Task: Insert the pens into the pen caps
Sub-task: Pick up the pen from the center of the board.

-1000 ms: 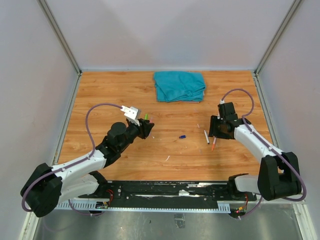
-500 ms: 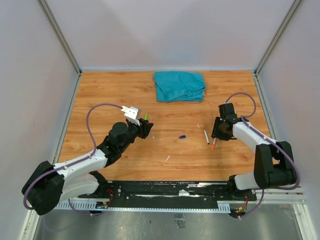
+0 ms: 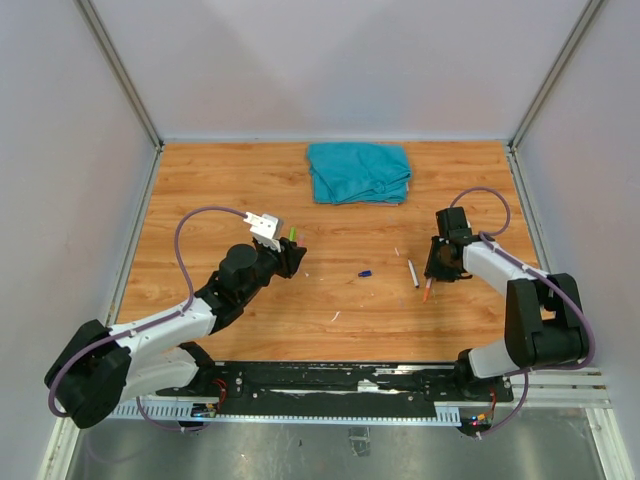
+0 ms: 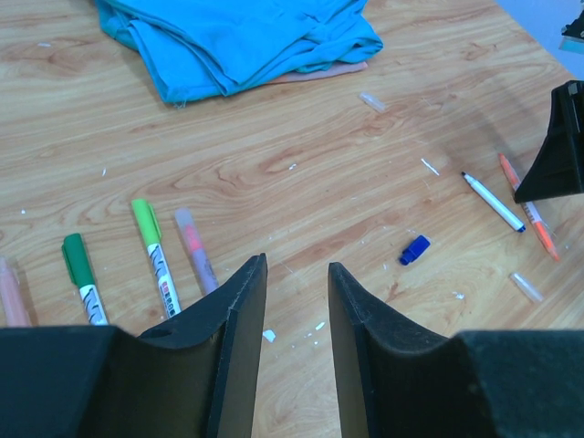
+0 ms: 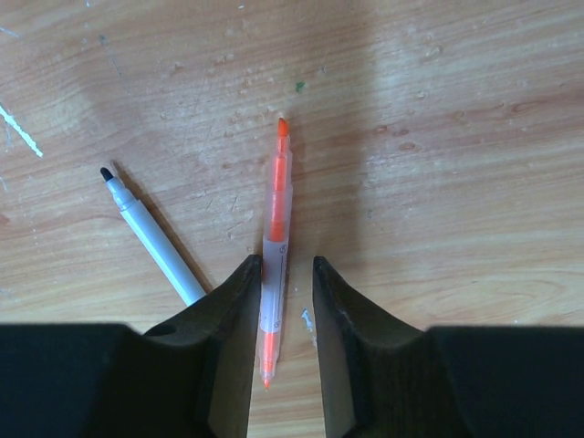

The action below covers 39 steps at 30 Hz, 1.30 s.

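Low in the right wrist view, the right gripper [image 5: 286, 265] stands astride the orange pen [image 5: 276, 219]. Its jaws are narrowly parted. One finger meets the barrel and a sliver of wood shows on the other side, so I judge the pen framed but not clamped. The pen lies flat on the table [image 3: 220, 180], nib toward the top of that frame.

It should be light and stiff, with a smooth round plastic barrel that can roll or twist under a loose pinch. The labelled mid-barrel where the fingers sit looks the best hold, leaving the nib end free for a cap.

Just left of it lies a pale pen [image 5: 151, 237] with a black tip. Its rear runs under the finger, so a sideways drift could nudge it.

At the bottom of the left wrist view, the left gripper [image 4: 297, 265] hovers with its jaws apart and nothing between them. A blue cap [image 4: 414, 249] lies right of centre. Two green pens [image 4: 151, 242] and a purplish one [image 4: 194, 246] lie at lower left.

Bare wood at the centre of the top view gives room for joining. The teal cloth [image 4: 237, 36] lies well apart at the top, and the enclosure wall stands near the right arm.
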{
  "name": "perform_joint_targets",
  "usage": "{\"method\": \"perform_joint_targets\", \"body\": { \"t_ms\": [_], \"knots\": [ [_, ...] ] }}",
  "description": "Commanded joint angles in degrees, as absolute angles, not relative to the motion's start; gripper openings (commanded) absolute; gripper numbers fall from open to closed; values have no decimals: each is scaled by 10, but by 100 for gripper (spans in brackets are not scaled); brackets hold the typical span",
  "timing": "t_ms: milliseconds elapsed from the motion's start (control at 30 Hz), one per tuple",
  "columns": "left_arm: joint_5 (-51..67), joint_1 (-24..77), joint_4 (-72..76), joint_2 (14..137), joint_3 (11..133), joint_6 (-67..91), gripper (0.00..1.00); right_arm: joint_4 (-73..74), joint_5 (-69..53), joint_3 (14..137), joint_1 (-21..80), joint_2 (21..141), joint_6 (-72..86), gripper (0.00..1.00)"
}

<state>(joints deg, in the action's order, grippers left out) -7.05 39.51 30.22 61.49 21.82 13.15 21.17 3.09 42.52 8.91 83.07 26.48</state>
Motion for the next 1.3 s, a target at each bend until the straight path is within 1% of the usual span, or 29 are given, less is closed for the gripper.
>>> {"method": "perform_joint_targets", "body": {
  "t_ms": [0,67,200,267,367,467,600,733,867,967,1033,1267],
  "knots": [
    [-81,392,308,619,230,131,38,212,33,412,79,846,267,28],
    [-81,392,308,620,230,131,38,212,33,410,79,846,267,25],
    [-77,392,308,624,232,131,37,211,31,406,79,838,270,17],
    [-77,392,308,625,233,131,37,210,36,402,79,825,273,14],
    [-86,392,302,626,235,137,37,210,51,391,79,787,280,12],
    [-98,392,298,622,235,150,37,209,64,375,79,721,288,10],
    [-112,392,295,607,234,158,37,185,31,340,79,624,286,10],
    [-104,392,296,583,237,168,39,147,-53,318,79,548,271,10],
    [-79,392,306,580,254,191,41,127,-139,315,80,504,268,9],
    [-45,392,332,602,265,204,42,83,-200,300,87,487,295,8],
    [-28,392,352,620,272,207,41,56,-215,296,104,486,315,7],
    [16,392,401,647,257,218,41,-45,-195,298,196,511,342,6]
  ]
}}
